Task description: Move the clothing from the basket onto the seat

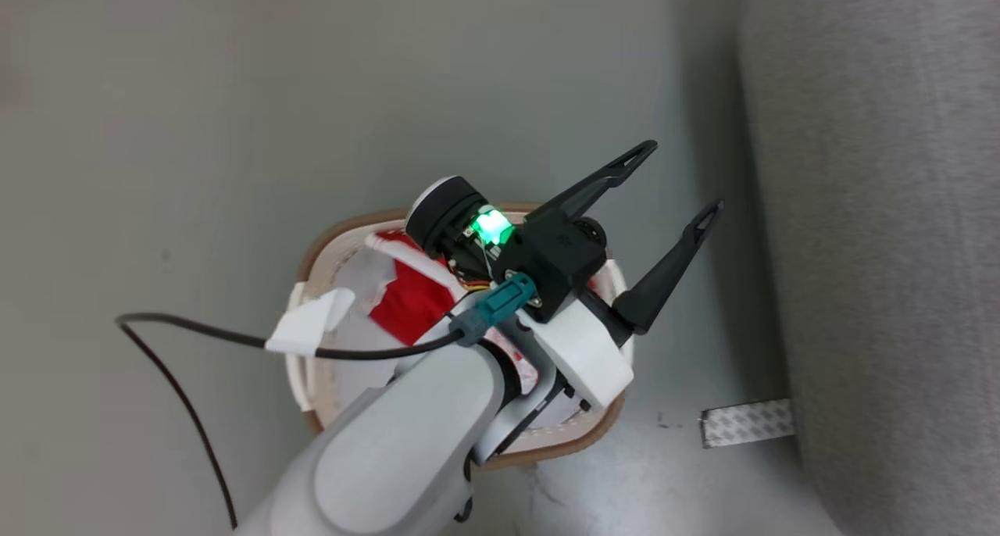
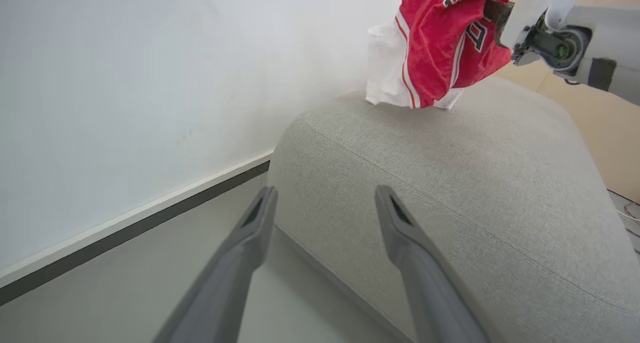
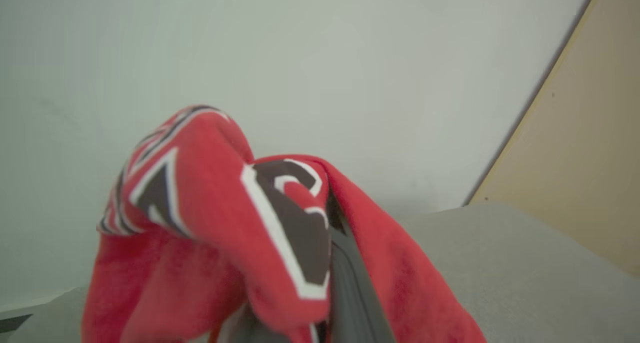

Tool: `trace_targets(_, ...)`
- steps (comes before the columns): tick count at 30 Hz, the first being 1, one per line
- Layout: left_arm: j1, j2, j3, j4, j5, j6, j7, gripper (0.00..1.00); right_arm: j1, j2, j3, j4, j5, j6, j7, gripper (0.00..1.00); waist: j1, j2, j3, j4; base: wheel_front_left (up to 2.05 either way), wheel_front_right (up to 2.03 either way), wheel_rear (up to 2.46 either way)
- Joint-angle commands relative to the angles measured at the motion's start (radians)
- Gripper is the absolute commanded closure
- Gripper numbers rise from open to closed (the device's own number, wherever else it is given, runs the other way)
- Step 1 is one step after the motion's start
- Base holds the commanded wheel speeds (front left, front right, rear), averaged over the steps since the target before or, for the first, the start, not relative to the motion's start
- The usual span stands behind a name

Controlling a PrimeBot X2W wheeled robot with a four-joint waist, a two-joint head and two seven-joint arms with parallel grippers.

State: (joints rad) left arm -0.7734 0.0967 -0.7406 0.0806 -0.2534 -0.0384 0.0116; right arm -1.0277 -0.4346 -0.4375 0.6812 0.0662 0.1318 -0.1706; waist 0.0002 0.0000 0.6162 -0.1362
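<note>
A red garment with black-and-white lettering [image 2: 440,38] hangs from my right gripper [image 2: 495,12], which is shut on it above the far end of the light-grey seat [image 2: 475,183]. White fabric [image 2: 385,68] hangs with it and touches the seat's top. In the right wrist view the same garment [image 3: 225,223] drapes over one dark finger [image 3: 350,288]. My left gripper [image 1: 678,180] is open and holds nothing; it hovers above the basket's [image 1: 344,231] right side, pointing at the seat [image 1: 883,247]. More red clothing [image 1: 410,298] lies in the basket beside white cloth [image 1: 359,356].
The basket stands on grey floor, a short gap left of the seat. A black cable [image 1: 187,333] with a white tag [image 1: 308,325] runs to my left wrist. A strip of tape [image 1: 746,423] lies on the floor by the seat's base. A white wall [image 2: 150,83] stands behind.
</note>
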Motion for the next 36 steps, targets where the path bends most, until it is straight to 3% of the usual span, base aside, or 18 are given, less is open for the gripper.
trace_targets(1, 0.001, -0.004, 0.004, 0.005, -0.009, 0.006, -0.013, 0.00, -0.014, -0.007, -0.021, 0.029, -0.039, -0.002, -0.009, 1.00, -0.0002, 0.0000, 0.032, 0.051, 0.00, 0.00, 0.00)
trace_targets(4, 0.015, -0.012, 0.003, 0.018, -0.022, 0.017, -0.028, 0.00, -0.017, -0.009, -0.103, 0.103, -0.108, -0.002, -0.019, 1.00, -0.0002, 0.0000, 0.034, 0.073, 0.00, 0.00, 0.00)
trace_targets(5, 0.018, -0.013, 0.002, 0.022, -0.024, 0.018, -0.033, 0.00, -0.011, -0.006, -0.134, 0.126, -0.129, -0.002, -0.026, 0.96, -0.0002, 0.0000, 0.031, 0.076, 0.00, 0.00, 0.00)
trace_targets(7, 0.024, -0.015, 0.000, 0.031, -0.033, 0.019, -0.041, 0.00, 0.015, 0.005, -0.189, 0.171, -0.168, -0.002, -0.035, 0.67, -0.0002, 0.0000, 0.019, 0.078, 0.00, 0.00, 0.00)
trace_targets(8, 0.026, -0.015, 0.000, 0.035, -0.035, 0.021, -0.041, 0.00, 0.027, 0.012, -0.204, 0.189, -0.194, -0.002, -0.041, 0.19, -0.0002, 0.0000, 0.012, 0.076, 0.00, 0.00, 0.00)
trace_targets(9, 0.029, -0.013, 0.001, 0.039, -0.038, 0.023, -0.043, 0.00, 0.035, 0.024, -0.215, 0.205, -0.208, -0.002, -0.045, 0.00, -0.0002, 0.0000, 0.003, 0.072, 0.00, 0.00, 0.00)
trace_targets(14, 0.041, 0.005, 0.011, 0.050, -0.047, 0.032, -0.049, 0.00, 0.077, 0.062, -0.235, 0.241, -0.254, -0.002, -0.081, 0.00, -0.0002, 0.0000, -0.049, 0.040, 0.00, 0.00, 0.00)
trace_targets(19, 0.076, 0.024, 0.026, 0.056, -0.060, 0.048, -0.059, 0.00, 0.144, 0.111, -0.154, 0.217, -0.242, -0.002, -0.095, 0.00, -0.0002, 0.0000, -0.122, 0.004, 0.00, 0.00, 0.00)
trace_targets(28, 0.210, 0.092, 0.076, 0.076, -0.104, 0.103, -0.097, 0.00, 0.397, 0.220, 0.030, -0.078, -0.122, -0.002, -0.095, 0.00, -0.0002, 0.0000, -0.291, -0.042, 0.00, 0.00, 0.00)
trace_targets(36, 0.383, 0.151, 0.151, 0.115, -0.161, 0.174, -0.171, 0.00, 0.645, 0.286, 0.148, -0.315, -0.092, -0.002, -0.095, 0.00, -0.0002, 0.0000, -0.468, -0.030, 0.00, 0.00, 0.00)
